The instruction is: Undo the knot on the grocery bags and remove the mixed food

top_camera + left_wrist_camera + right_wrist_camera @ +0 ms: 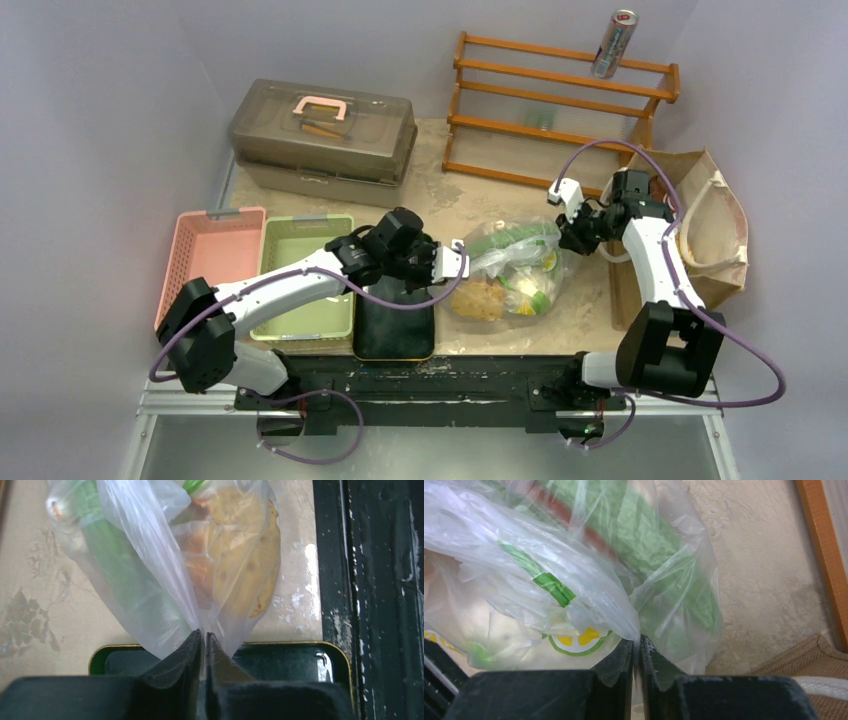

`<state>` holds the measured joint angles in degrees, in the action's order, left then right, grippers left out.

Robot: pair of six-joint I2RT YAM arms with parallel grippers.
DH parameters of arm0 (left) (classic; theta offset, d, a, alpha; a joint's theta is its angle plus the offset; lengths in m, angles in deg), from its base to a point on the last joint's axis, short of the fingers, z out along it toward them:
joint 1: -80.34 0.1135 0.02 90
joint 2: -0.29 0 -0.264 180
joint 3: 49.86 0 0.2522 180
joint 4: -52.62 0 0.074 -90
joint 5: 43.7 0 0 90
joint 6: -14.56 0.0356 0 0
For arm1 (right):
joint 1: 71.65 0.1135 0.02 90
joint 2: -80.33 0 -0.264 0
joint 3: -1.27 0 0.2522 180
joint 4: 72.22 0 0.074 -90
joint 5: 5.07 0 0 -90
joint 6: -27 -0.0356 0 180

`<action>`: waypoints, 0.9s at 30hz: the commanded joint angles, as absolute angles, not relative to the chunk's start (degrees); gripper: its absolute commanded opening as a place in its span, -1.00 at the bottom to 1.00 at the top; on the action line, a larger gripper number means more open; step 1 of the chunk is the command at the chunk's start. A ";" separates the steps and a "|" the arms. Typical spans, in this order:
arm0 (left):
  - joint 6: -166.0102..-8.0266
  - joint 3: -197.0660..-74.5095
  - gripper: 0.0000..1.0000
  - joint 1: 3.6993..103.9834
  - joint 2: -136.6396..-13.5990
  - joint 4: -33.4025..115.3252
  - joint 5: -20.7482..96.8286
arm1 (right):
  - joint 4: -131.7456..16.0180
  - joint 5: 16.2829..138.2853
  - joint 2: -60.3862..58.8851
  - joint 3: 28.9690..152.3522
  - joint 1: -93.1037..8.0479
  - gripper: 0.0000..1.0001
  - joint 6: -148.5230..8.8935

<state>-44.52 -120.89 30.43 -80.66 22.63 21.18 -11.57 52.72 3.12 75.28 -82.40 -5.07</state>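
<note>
Holding toast (240,545) and cucumber (115,580) (among more), plastic bag (510,265) clamped tight by left hand (204,640) and right hand (638,647).

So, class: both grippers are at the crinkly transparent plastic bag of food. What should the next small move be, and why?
The left gripper and right gripper are each shut on film of the crinkly transparent plastic bag, on opposite sides. So probably draw them slowly apart: the outward pull should help work the bag's mouth open, though the knot itself is not clearly visible.
</note>
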 commanded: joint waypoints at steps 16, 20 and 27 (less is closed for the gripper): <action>-54.13 -146.67 0.44 22.75 -97.41 27.23 19.11 | -8.32 42.17 -0.13 82.27 -74.38 0.36 -17.16; -51.42 -147.93 0.13 22.53 -101.37 26.18 21.29 | -9.14 43.21 -0.51 79.89 -74.38 0.17 -16.07; -46.65 -146.37 -0.94 25.94 -96.27 20.54 23.34 | -10.74 47.76 0.22 80.38 -75.17 -1.00 -16.92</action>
